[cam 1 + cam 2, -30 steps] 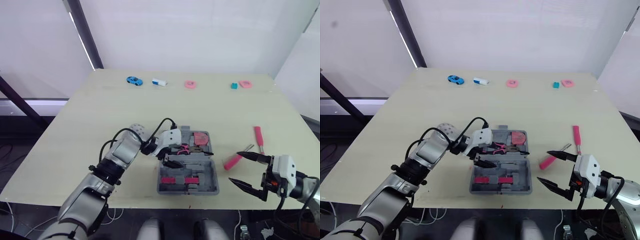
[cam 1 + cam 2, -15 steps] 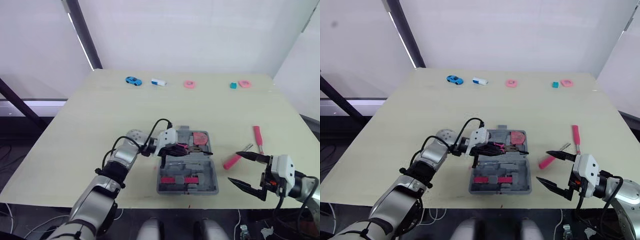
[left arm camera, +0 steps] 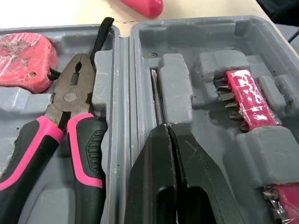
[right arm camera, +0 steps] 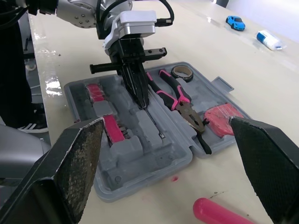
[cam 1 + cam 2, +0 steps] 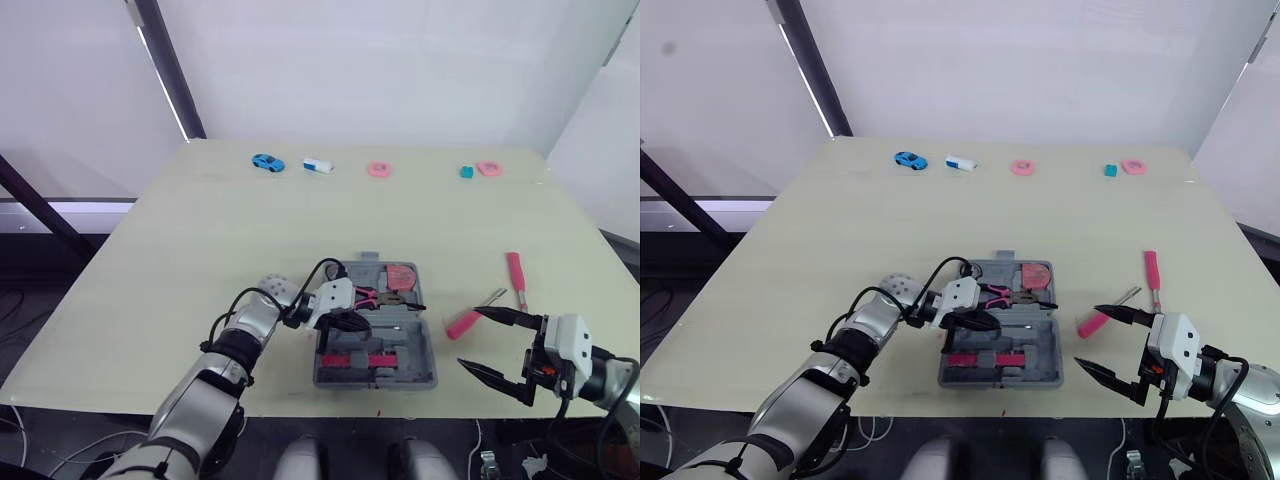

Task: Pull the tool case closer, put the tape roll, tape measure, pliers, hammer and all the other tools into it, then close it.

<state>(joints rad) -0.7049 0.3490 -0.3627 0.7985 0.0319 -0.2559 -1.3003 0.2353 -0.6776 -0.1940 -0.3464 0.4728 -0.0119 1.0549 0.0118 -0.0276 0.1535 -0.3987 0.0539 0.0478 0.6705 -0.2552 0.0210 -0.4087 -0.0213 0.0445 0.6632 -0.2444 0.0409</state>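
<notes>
The grey tool case [image 5: 400, 381] lies open near the table's front edge. In it are pink-handled pliers [image 3: 70, 107], a red tape measure [image 5: 402, 274], a tape roll [image 4: 180, 72] and red bit holders [image 3: 243, 93]. My left gripper [image 3: 167, 127] is shut, its tip low over the case's middle, at the end of a thin metal rod [image 3: 156, 98] lying in a groove. I cannot tell whether it pinches the rod. My right gripper [image 5: 470, 338] stands wide open off the case's right side, holding nothing. A pink-handled tool [image 5: 463, 323] and a pink screwdriver [image 5: 517, 272] lie on the table beyond it.
Along the far edge sit a blue toy car [image 5: 267, 161], a white and blue item [image 5: 318, 165], a pink ring [image 5: 379, 169], a teal block [image 5: 467, 172] and another pink piece [image 5: 489, 168]. A dark pole slants at the back left.
My left gripper has shut and slid from above the pliers down to the case's middle groove. The right gripper has stayed open, almost still.
</notes>
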